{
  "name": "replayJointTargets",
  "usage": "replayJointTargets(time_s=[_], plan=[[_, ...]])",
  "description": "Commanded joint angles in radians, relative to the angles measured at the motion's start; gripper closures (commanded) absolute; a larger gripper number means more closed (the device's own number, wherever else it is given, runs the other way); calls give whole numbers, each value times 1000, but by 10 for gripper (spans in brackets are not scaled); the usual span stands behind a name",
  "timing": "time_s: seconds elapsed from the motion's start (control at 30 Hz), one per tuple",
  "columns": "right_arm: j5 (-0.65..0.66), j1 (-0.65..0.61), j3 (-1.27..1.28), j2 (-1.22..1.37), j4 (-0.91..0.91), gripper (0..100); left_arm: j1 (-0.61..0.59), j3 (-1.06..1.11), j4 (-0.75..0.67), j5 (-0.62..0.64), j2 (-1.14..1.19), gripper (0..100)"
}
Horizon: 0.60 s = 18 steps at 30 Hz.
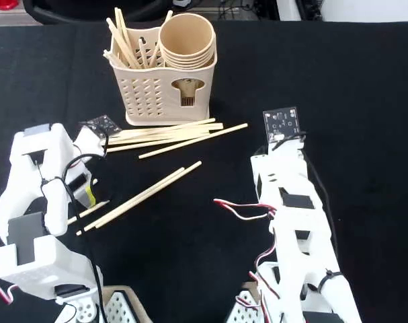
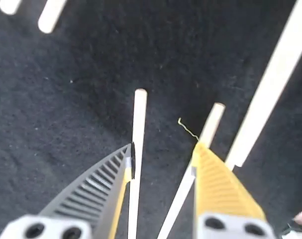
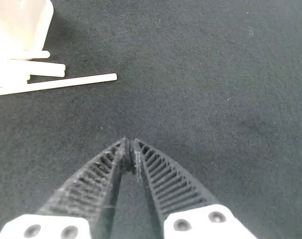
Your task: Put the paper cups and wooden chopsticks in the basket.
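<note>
Left gripper [image 2: 163, 145] was released — jaws spread over two chopsticks [image 2: 139, 117] on the black cloth [image 2: 66, 99]. Right gripper [image 3: 130, 147] was clenched on nothing, well apart from the basket [image 1: 156, 94].

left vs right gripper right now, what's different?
The left gripper is open; the right gripper is shut. The left has two chopsticks between its fingers; the right holds nothing, over bare black cloth. The left has one yellow finger; the right's are both dark. The left points down at the table; the right is tilted well forward.
</note>
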Motion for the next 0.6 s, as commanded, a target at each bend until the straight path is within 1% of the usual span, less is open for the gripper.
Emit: replayJointTargets(time_s=[0.0,0.2,0.37,0.57], plan=[[9,8,-4,-21,-15,985,-1,-82,49,9,-41,806],[9,8,-4,-21,-15,985,2,-147,58,9,-41,805],[9,8,-5,-21,-15,985,76,-65,37,2,-32,808],[9,6,-5,-21,-15,985,97,39,-127,-6,-31,805]])
